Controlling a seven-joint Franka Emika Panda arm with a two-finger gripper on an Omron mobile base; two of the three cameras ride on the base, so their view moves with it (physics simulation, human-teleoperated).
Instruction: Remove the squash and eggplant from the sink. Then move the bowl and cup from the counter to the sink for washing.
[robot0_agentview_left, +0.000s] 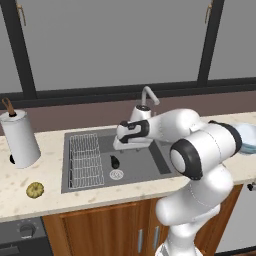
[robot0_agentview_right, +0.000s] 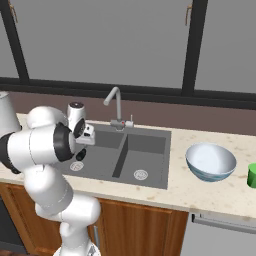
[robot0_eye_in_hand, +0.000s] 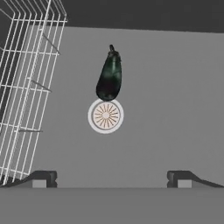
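The near-black eggplant (robot0_eye_in_hand: 109, 76) lies on the floor of the sink's left basin (robot0_agentview_left: 150, 150), its fat end touching the round drain (robot0_eye_in_hand: 105, 115). My gripper (robot0_eye_in_hand: 112, 179) hangs open above that basin, a short way from the eggplant, with nothing between its fingertips (robot0_eye_in_hand: 41, 178). From the left base view, the gripper (robot0_agentview_left: 122, 146) is just above the eggplant (robot0_agentview_left: 115, 161). The yellow-brown squash (robot0_agentview_left: 35, 189) rests on the counter (robot0_agentview_left: 50, 170) left of the sink. The bowl (robot0_agentview_right: 210, 161) and green cup (robot0_agentview_right: 252, 175) stand on the counter right of the sink (robot0_agentview_right: 150, 145).
A wire rack (robot0_agentview_left: 85, 160) fills the left part of the sink and lies close beside the eggplant. The curved faucet (robot0_agentview_left: 147, 95) rises behind the sink. A paper towel roll (robot0_agentview_left: 20, 137) stands at the far left of the counter.
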